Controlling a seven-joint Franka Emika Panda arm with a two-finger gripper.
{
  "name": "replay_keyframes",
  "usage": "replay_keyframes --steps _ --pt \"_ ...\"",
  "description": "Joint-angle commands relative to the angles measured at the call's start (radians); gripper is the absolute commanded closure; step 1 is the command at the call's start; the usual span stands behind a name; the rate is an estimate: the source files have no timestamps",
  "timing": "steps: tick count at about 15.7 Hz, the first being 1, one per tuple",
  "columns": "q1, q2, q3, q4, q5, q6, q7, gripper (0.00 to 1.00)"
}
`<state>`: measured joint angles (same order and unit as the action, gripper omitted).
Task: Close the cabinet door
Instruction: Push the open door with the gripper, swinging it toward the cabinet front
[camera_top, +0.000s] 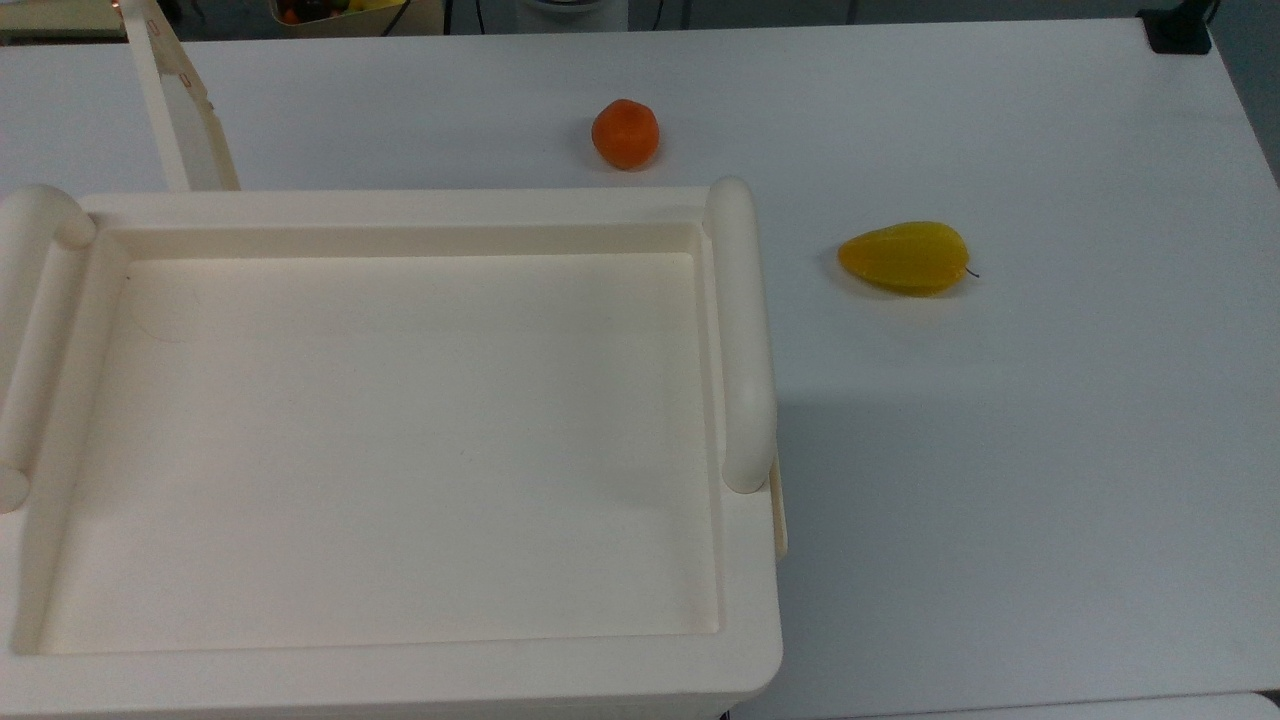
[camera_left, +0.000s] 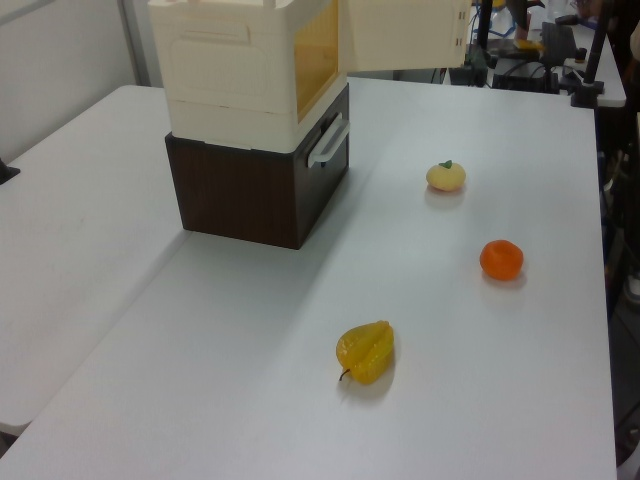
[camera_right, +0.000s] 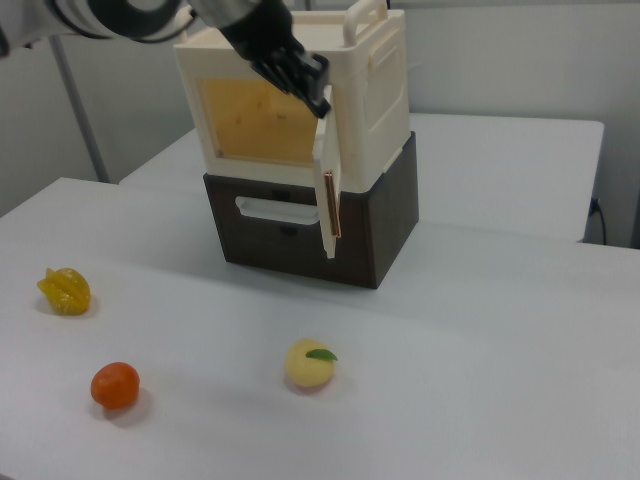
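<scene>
the gripper (camera_right: 305, 85) is a dark shape at the top edge of the cabinet door (camera_right: 327, 190) in the right view, and i cannot tell if it is open or closed. the door stands swung out from the front of the cabinet (camera_right: 375, 90), so you can see the yellow inside. the cream cabinet sits on a dark brown box (camera_right: 385, 220) on the white table (camera_right: 500, 330). on the table lie a pale peach (camera_right: 309, 364), an orange (camera_right: 115, 386) and a yellow star fruit (camera_right: 65, 290), all well apart.
</scene>
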<state>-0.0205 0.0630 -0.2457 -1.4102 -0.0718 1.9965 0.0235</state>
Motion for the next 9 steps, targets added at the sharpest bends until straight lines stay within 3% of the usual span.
replay_keyframes --steps 1,6,9 --pt "-0.038 0.031 -0.006 0.000 0.009 0.024 -0.014 1.00" --pt "-0.038 0.046 -0.006 -0.021 0.024 0.024 -0.013 1.00" --pt "-0.032 0.049 0.002 -0.021 0.107 0.024 -0.011 1.00"
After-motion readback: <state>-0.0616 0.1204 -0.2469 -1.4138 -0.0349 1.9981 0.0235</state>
